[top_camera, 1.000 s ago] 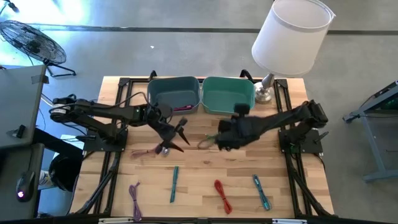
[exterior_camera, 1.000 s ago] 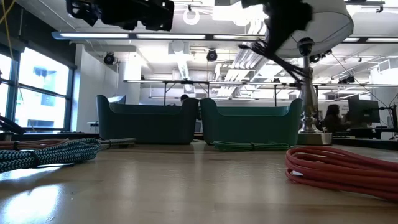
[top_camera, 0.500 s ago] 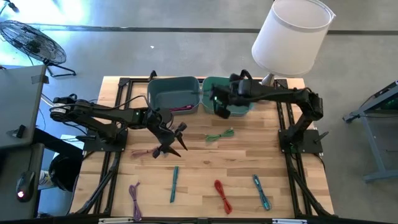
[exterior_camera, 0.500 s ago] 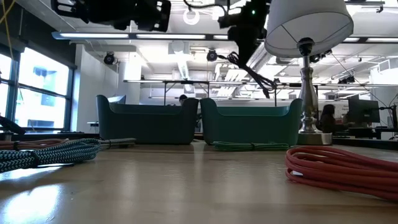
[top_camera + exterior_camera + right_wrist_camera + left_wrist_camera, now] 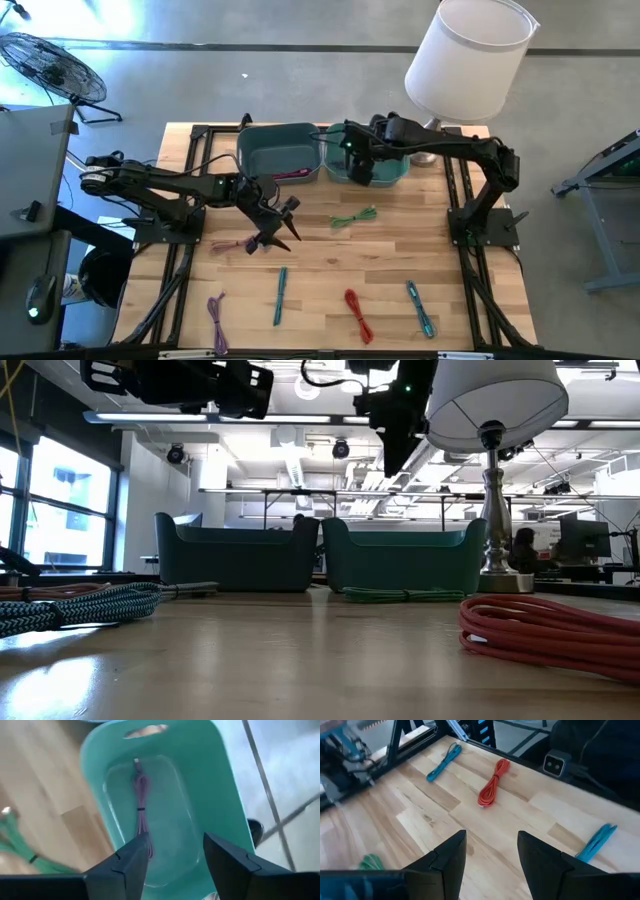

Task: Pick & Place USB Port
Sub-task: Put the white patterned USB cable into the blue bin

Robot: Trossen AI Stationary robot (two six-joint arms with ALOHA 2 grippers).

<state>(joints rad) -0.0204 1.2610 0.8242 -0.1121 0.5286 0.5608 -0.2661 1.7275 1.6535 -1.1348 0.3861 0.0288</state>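
My right gripper (image 5: 175,851) hangs open above the green bin (image 5: 392,172) at the table's far side. On the bin's floor, straight under the fingers, a purple USB cable (image 5: 140,800) lies coiled. Over the middle of the table my left gripper (image 5: 289,222) stands open with nothing between its fingers (image 5: 491,851). A green cable (image 5: 352,217) lies on the wood just to its right, and a pale pink-red cable (image 5: 235,244) lies at its left.
A grey-blue bin (image 5: 280,152) holding a pink cable (image 5: 293,174) stands left of the green bin. A lamp (image 5: 468,58) stands at the far right. Near the front edge lie purple (image 5: 216,310), teal (image 5: 281,295), red (image 5: 357,313) and blue (image 5: 420,307) cables.
My right gripper has moved from beside the green cable and gone toward the table's far edge, carrying a dark cable that hung below it. Over the green bin it has opened and let go, and the cable has dropped into the bin.
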